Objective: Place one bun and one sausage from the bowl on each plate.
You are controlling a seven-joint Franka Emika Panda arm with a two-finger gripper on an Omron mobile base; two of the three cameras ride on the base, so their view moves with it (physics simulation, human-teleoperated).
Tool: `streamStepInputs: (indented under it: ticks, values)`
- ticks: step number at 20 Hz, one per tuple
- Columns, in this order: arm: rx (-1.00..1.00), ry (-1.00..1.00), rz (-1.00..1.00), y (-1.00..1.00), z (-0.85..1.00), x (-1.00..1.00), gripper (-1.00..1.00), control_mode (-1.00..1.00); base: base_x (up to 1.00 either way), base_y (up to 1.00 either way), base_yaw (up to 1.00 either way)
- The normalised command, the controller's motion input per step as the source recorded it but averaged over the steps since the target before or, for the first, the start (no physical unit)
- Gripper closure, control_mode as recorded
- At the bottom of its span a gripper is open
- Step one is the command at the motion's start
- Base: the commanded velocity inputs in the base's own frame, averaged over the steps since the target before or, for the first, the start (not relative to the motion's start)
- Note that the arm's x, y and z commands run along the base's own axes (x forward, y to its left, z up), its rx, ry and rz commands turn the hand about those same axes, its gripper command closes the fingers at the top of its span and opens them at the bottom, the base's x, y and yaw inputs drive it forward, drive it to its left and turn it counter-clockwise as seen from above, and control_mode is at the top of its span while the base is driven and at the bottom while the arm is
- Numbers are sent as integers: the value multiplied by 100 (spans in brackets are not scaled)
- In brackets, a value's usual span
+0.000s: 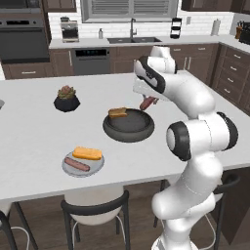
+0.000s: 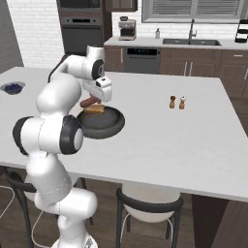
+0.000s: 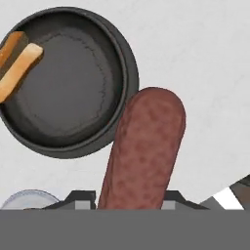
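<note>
My gripper (image 1: pixel 147 99) is shut on a reddish-brown sausage (image 1: pixel 146 103), which hangs just past the far right rim of the dark bowl (image 1: pixel 128 137). In the hand view the sausage (image 3: pixel 144 151) rises between the fingers, off to the right of the bowl (image 3: pixel 68 97). One golden bun (image 1: pixel 117 113) lies at the bowl's far left edge; the bun (image 3: pixel 17 63) also shows in the hand view. Near the counter's front, a pale grey plate (image 1: pixel 99 167) holds another bun (image 1: pixel 87 153) and another sausage (image 1: pixel 76 164). From the right base, the held sausage (image 2: pixel 89 102) sits above the bowl (image 2: pixel 104 127).
A black plant pot (image 1: pixel 66 99) stands left of the bowl. A small blue-filled bowl (image 2: pixel 13 87) sits far left on the island. Two shakers (image 2: pixel 177 102) stand to the right. Stools (image 1: pixel 95 205) are tucked under the front edge.
</note>
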Motion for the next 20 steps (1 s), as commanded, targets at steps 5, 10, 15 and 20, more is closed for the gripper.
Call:
streamStepInputs:
  ticks: [5, 10, 15, 20]
  values:
    - [-10, 3, 35, 41, 0, -100, 100, -100, 0, 0, 0]
    - [-2, 0, 16, 22, -1, -60, 100, 100, -40, 20, 7]
    - [0, 0, 0, 0, 0, 0, 100, 100, -87, 98, 4]
    - [0, 0, 0, 0, 0, 0, 100, 100, -7, 100, -3]
